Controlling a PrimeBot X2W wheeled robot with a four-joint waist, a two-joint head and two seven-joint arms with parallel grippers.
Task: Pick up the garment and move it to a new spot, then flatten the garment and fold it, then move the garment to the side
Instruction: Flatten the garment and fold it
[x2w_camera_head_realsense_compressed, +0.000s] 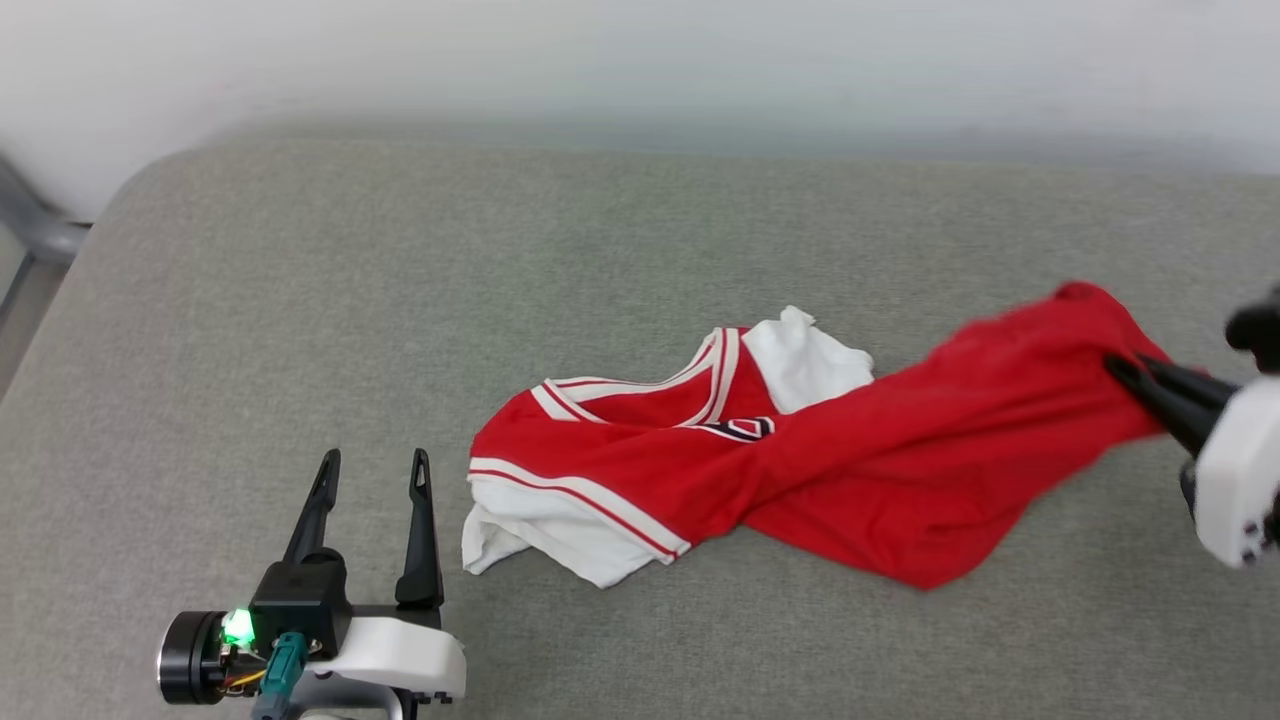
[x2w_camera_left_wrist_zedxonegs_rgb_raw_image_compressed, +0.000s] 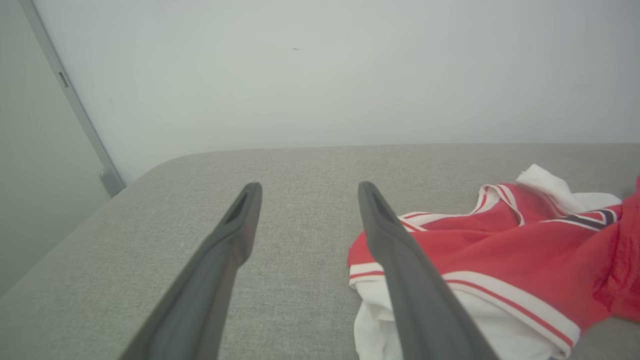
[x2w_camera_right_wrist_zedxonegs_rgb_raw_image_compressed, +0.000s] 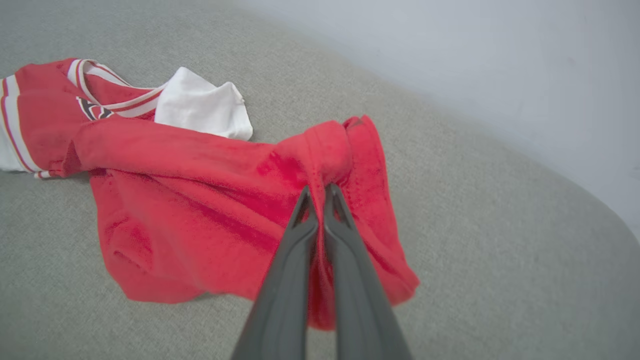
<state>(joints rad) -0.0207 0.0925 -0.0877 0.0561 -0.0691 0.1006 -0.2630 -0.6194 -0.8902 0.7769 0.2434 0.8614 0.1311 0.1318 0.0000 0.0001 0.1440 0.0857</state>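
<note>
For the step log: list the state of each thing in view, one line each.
red jersey T-shirt, crumpled and twisted on the grey padded surface, one red end pinched by the right gripper.
right gripper, jaws shut on the T-shirt's red cloth.
left gripper, jaws open, empty, beside the T-shirt.

Garment (x2w_camera_head_realsense_compressed: 850, 470): red body, white sleeves, red-white striped trim at collar & cuffs, black lettering w/ white outline. Padded surface (x2w_camera_head_realsense_compressed: 400, 300) plain grey-green. Left gripper (x2w_camera_head_realsense_compressed: 375, 458) fingers black, green light at wrist
</note>
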